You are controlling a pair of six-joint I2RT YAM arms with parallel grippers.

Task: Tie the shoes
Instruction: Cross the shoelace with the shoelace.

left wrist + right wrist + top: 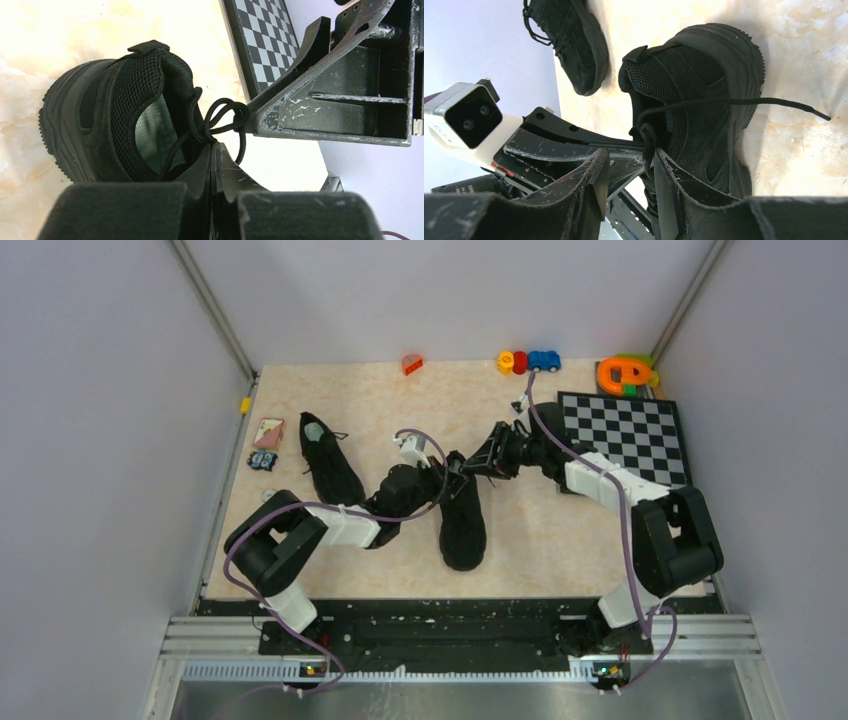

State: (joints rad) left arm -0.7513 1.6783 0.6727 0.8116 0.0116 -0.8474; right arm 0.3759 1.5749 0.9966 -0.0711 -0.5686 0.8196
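The black mesh lace-up sneaker (463, 525) lies mid-table, its black twin (330, 465) at ten o'clock. The left gripper (215, 155) pinches the thin black lace (242, 142); the right gripper (630, 156) gapes half wide around it. Lace looks soft, floppy: grab near the knot (647, 137).

Shoe (115, 110) was matt black mesh cloth, lace (225, 106) thin woven cord, left gripper (215, 149) beside shoe scratched matt plastic.
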